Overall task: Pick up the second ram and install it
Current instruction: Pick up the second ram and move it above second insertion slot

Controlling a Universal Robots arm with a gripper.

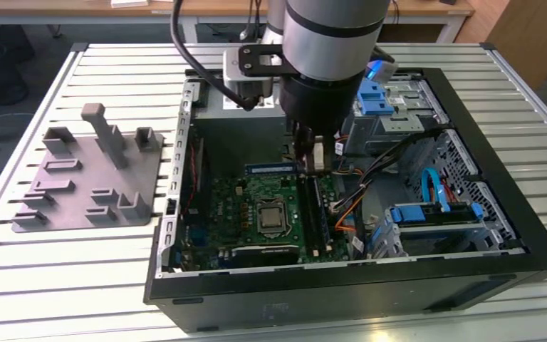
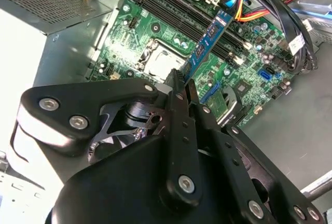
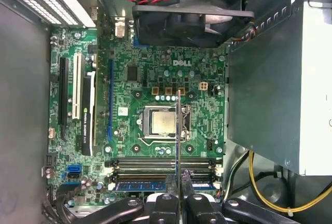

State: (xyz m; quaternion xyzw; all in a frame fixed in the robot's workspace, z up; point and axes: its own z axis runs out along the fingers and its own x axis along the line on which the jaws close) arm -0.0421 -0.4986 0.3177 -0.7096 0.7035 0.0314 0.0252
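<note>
On the slatted bench, one open computer case lies beside one grey holder. The single arm reaches straight down into the case. Its gripper is pinched shut on the second ram, held on edge above the motherboard and crosswise to the slots. One other ram stick sits in a slot.

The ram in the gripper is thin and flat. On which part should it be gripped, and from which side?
I would clamp the ram by its two flat faces, coming from above over its upper long edge: it stands on edge, thin, and the lower edge should stay free. The gripper holds it so.
</note>
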